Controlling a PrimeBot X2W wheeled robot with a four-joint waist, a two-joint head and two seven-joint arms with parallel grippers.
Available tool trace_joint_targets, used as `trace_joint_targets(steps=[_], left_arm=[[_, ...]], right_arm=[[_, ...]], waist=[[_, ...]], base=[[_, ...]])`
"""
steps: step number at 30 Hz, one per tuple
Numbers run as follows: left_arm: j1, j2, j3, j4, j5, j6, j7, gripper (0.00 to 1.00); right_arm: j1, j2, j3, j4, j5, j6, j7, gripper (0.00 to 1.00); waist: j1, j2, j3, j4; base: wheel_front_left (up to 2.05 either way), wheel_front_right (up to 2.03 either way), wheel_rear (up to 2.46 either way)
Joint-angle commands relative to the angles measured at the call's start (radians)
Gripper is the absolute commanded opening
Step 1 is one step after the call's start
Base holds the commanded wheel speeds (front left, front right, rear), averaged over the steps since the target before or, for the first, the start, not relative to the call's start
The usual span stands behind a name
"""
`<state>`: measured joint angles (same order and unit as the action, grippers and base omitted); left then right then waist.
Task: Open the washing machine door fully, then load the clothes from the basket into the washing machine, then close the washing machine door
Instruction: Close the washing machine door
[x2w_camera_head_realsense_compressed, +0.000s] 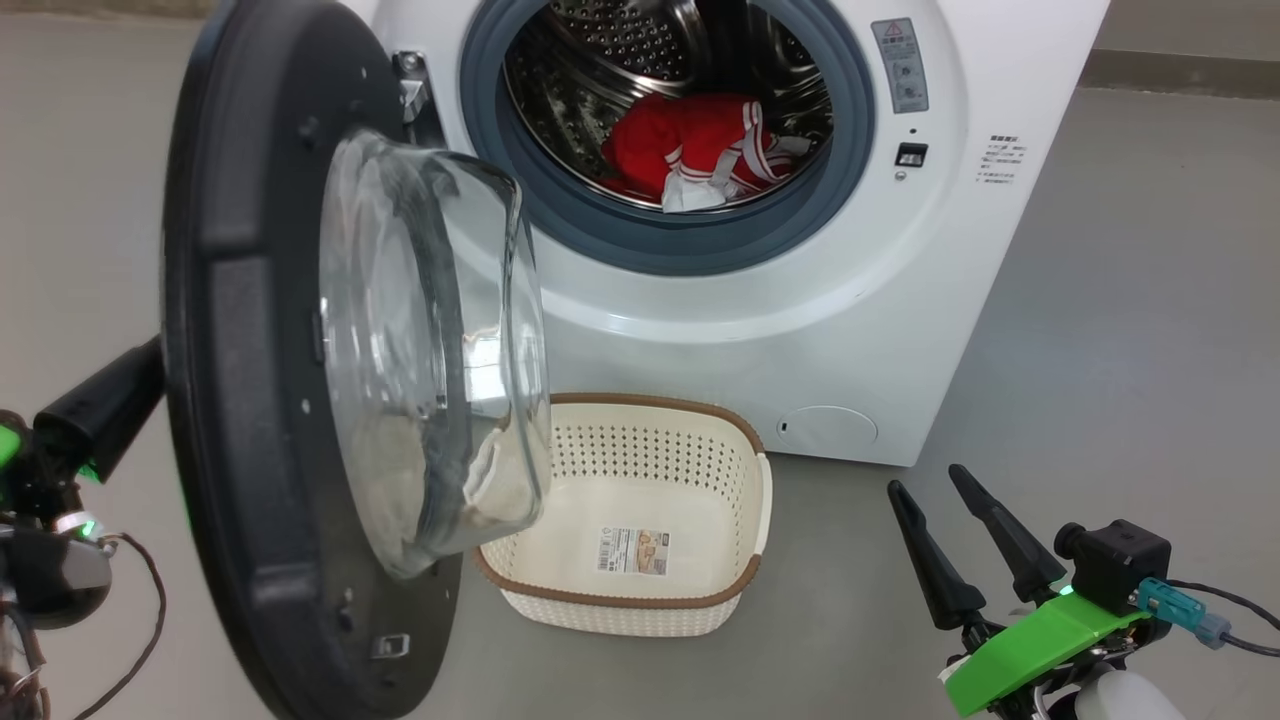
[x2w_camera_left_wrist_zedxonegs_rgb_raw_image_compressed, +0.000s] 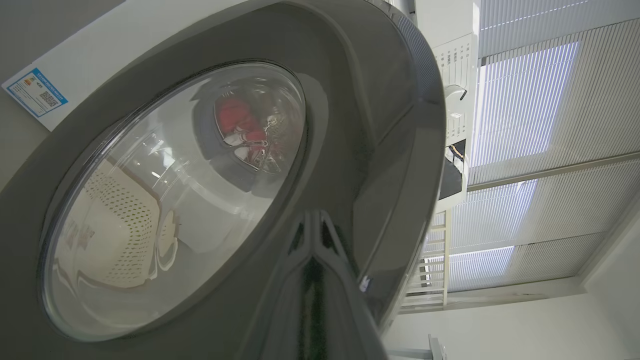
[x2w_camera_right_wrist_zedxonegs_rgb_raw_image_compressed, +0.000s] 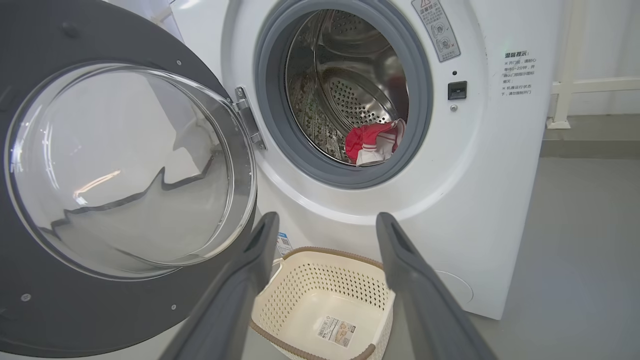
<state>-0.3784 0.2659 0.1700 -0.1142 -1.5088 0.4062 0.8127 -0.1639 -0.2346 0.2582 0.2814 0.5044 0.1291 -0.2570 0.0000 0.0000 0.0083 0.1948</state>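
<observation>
The washing machine (x2w_camera_head_realsense_compressed: 800, 330) has a glossy white shell, a shiny perforated steel drum (x2w_camera_head_realsense_compressed: 620, 50) and a matt grey rubber seal (x2w_camera_head_realsense_compressed: 650, 242). Inside it, the clothes (x2w_camera_head_realsense_compressed: 700, 140) are soft cloth. The washing machine door (x2w_camera_head_realsense_compressed: 240, 330) is matt dark plastic around a glossy glass bowl (x2w_camera_head_realsense_compressed: 430, 340). Before the machine, the basket (x2w_camera_head_realsense_compressed: 650, 450) is cream perforated plastic.
</observation>
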Motion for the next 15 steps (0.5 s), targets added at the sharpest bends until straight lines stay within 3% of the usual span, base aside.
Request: trace_joint_targets(steps=[1,10,15], left_arm=[[-0.026,0.030,0.022,-0.050,-0.014,0.011,0.015,0.00],[-0.008,0.005,-0.045,-0.132,0.001,0.054,0.036,0.00],[-0.003,0.002,-0.062,-0.130,0.016,0.042,0.031,0.00]], right_arm=[[-0.014,-0.004,0.016,-0.023,0.002,0.002,-0.005,1.00],[-0.007,0.004,0.023,-0.022,0.000,0.002,-0.005,1.00],[-0.012,0.007,0.022,-0.023,-0.001,0.002,-0.005,1.00]], waist=[[0.0000,0.0000,-0.003,-0.006],[0.0000,0.0000,-0.008,-0.047],[0.0000,0.0000,-0.003,-0.090]], base=[[0.00,0.00,0.00],[0.00,0.00,0.00],[0.00,0.00,0.00]])
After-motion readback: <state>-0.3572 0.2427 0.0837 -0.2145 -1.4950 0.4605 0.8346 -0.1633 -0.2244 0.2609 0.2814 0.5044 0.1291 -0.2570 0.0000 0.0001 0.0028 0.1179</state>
